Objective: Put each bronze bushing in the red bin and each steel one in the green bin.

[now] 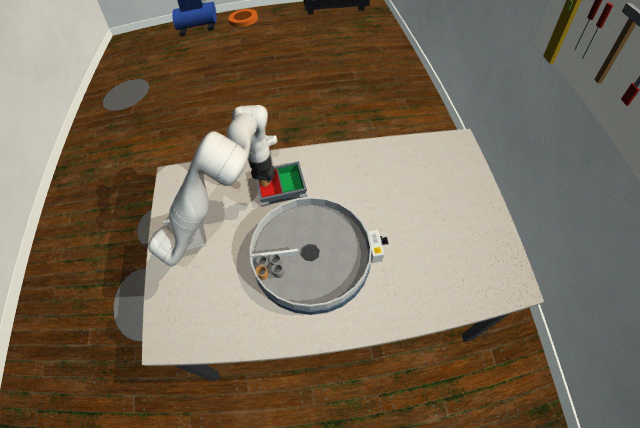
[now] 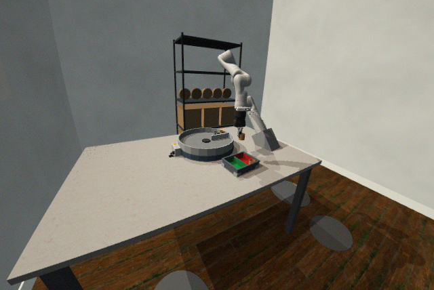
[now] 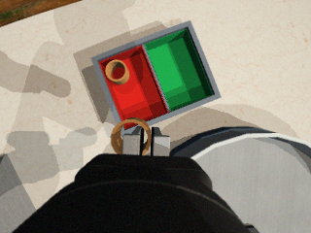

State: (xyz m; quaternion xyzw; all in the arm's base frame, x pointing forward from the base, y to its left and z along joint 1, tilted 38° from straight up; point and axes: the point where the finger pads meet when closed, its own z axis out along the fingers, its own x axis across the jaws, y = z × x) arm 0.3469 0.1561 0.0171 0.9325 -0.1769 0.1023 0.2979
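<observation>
My gripper [image 1: 264,177] [image 2: 240,131] [image 3: 147,137] is shut on the wall of a bronze bushing [image 2: 242,137] [image 3: 115,138], one finger inside its ring. It holds the bushing in the air above the bin tray. Another bronze bushing [image 2: 252,160] [image 3: 124,78] stands in a corner of the red bin [image 2: 244,157] [image 3: 146,99]. The green bin [image 1: 290,177] [image 2: 234,162] [image 3: 170,63] beside it is empty. On the turntable [image 1: 320,278] [image 2: 192,138] [image 3: 258,184], a bronze bushing [image 1: 262,277] and three steel ones stand close together near the left rim in the top view.
A pale fixed bar [image 1: 276,252] [image 2: 220,136] crosses the turntable from its rim towards the dark hub [image 1: 310,252] [image 2: 205,140], right beside the bushings. The turntable's raised rim stands close to the bin tray. A small white box [image 1: 376,246] sits at the turntable's outer side.
</observation>
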